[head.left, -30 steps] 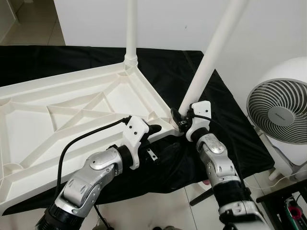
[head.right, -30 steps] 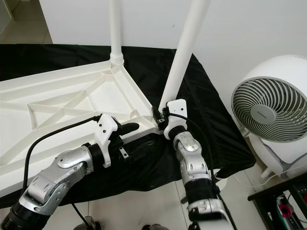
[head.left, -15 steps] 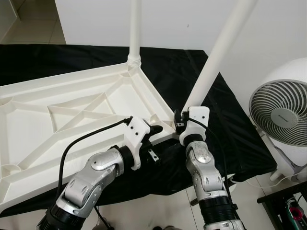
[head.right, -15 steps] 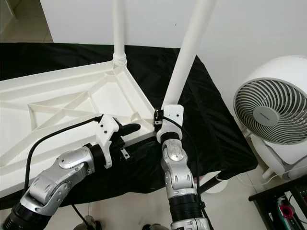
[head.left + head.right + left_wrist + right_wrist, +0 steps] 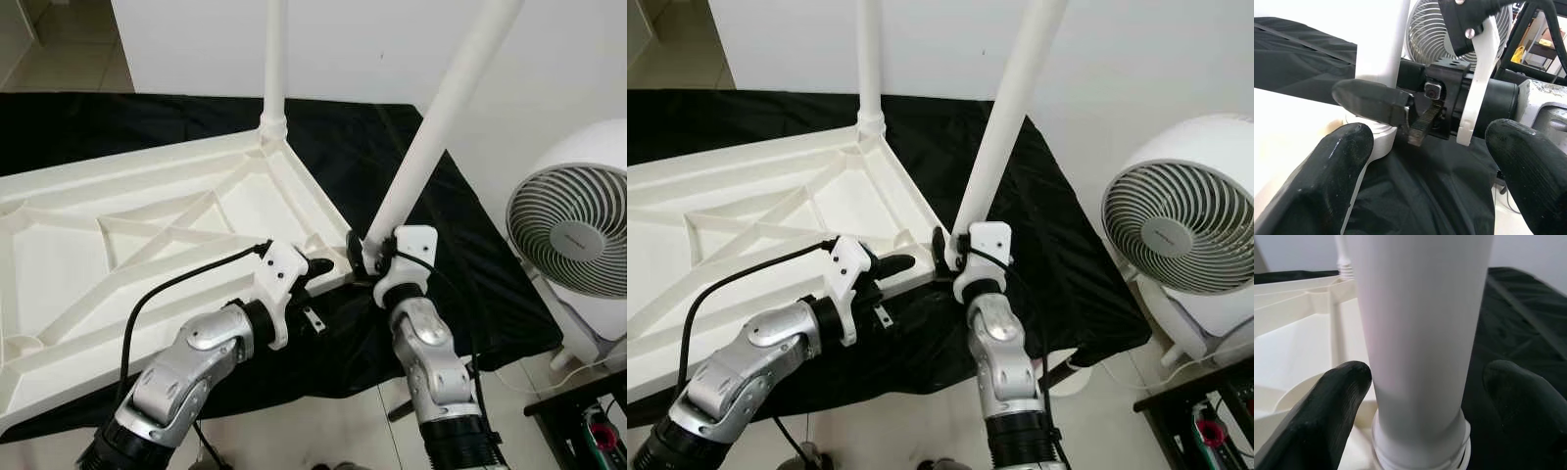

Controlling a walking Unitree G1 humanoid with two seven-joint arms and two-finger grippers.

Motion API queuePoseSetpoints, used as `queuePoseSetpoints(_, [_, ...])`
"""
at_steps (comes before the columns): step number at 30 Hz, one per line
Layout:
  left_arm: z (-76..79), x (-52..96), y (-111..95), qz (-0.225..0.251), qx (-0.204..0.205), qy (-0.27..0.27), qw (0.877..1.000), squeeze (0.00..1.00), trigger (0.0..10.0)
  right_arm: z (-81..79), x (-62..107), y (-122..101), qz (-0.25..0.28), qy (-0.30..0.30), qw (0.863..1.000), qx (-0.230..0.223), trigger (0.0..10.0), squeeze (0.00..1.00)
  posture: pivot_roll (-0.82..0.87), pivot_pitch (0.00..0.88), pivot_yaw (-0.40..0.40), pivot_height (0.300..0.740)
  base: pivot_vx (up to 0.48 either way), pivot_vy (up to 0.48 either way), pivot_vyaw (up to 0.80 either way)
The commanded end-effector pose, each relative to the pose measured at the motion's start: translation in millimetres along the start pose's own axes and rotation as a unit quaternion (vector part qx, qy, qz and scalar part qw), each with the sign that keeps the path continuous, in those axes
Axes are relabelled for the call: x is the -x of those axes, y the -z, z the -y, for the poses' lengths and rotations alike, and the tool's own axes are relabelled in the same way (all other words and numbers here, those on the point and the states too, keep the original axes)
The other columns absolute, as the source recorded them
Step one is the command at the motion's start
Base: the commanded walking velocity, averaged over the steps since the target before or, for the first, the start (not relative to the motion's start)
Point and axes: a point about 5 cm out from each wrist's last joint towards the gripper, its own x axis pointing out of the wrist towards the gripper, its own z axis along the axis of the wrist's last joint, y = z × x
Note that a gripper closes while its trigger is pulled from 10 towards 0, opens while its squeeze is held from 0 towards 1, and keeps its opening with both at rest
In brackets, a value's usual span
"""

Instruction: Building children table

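**Second leg being seated**

The tabletop (image 5: 147,225) lies upside down on a black cloth (image 5: 460,245). One leg (image 5: 274,69) stands fitted at its far corner. The right gripper (image 5: 1420,396), jaws spread, straddles a tilted second leg (image 5: 431,137) at the near corner. The left gripper (image 5: 1430,161) hovers beside, jaws released. Remaining corners lack legs.

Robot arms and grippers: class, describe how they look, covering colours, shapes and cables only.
Both arms are silver metal segments with ribbed black joints. The left arm carries a thick black cable looping to its white wrist bracket. The left gripper and right gripper each have two long, rounded black fingers on white housings. A thin black cable runs along the right arm.
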Motion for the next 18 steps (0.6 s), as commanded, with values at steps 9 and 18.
queuePoseSetpoints(9, [5.5,-3.0,0.9,-0.003,-0.005,0.041,0.999,0.00,10.0,48.0,6.8,-0.3,-0.021,-0.145,0.988,0.056,10.0,0.00,0.07,0.045,-0.101,0.740,0.000,0.000,0.00])
queuePoseSetpoints(18, [2.7,-5.0,-2.1,0.001,-0.011,0.041,0.999,0.00,10.0,61.5,-10.7,-3.7,-0.042,-0.231,0.969,0.082,10.0,0.00,0.07,0.041,-0.092,0.740,0.000,0.000,0.00])
